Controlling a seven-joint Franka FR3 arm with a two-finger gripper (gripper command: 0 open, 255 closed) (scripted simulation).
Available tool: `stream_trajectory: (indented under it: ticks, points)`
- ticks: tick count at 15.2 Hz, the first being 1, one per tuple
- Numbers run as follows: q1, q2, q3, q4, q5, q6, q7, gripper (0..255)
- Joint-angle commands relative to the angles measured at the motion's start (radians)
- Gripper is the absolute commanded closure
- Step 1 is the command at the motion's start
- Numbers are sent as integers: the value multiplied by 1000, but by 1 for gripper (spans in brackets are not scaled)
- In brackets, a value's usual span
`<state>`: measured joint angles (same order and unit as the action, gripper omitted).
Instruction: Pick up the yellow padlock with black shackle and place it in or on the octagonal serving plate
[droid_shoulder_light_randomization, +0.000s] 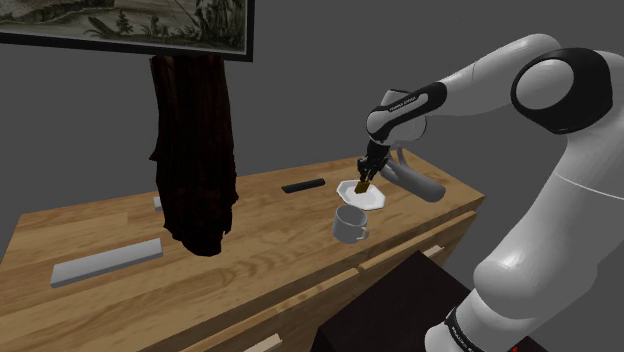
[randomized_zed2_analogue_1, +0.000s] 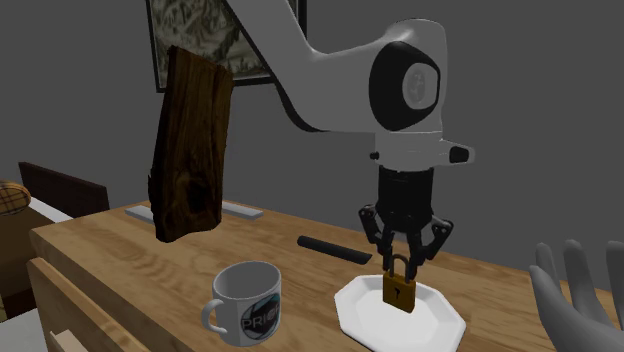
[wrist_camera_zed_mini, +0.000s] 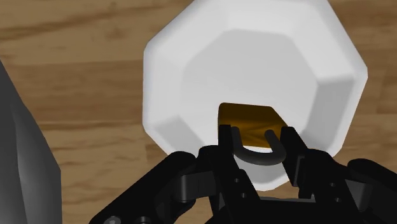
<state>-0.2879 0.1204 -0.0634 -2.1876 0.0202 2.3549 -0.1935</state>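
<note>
The yellow-brown padlock with black shackle (droid_shoulder_light_randomization: 365, 185) hangs from the all-black two-finger tool (droid_shoulder_light_randomization: 369, 172) in the shoulder view. It is directly over the white octagonal serving plate (droid_shoulder_light_randomization: 378, 201), which rests on the wooden tabletop (droid_shoulder_light_randomization: 250, 265). A white mug (droid_shoulder_light_randomization: 350, 225) stands just beside the plate on the camera's side. A grey hand-shaped object (droid_shoulder_light_randomization: 415, 182) lies near the plate at this view's right.

In the second exterior view the tool points straight down. Its fingers are closed on the shackle, and the padlock body hangs upright beneath them, within the plate's outline and low over its well. Whether the base touches the plate cannot be told. The step in hand is judged to be the release.

Recommended procedure:
1. Lower gently until the base bears on the plate, and do not press further.
2. Part the fingers just enough to free the shackle.
3. Retract vertically, so the fingers do not drag the shackle sideways.

In the wrist view the shackle loop sits between the two fingers (wrist_camera_zed_mini: 224, 137), and the body shows against the plate's well, nearer one stretch of rim than the centre. A small shift toward the centre before release would add margin. The padlock stands on a narrow base and will probably tip over when freed, so it should fall inside the rim and away from the mug.
</note>
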Motion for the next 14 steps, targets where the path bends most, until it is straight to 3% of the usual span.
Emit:
stream_trajectory:
  ticks: [1, 6, 7, 12, 14]
  points:
    - [0, 2, 0, -1, 0, 4, 0, 255]
    - [0, 2, 0, -1, 0, 4, 0, 255]
    - [0, 2, 0, -1, 0, 4, 0, 0]
    - [0, 2, 0, -1, 0, 4, 0, 0]
    - [1, -40, -1, 19, -4, -59, 4, 0]
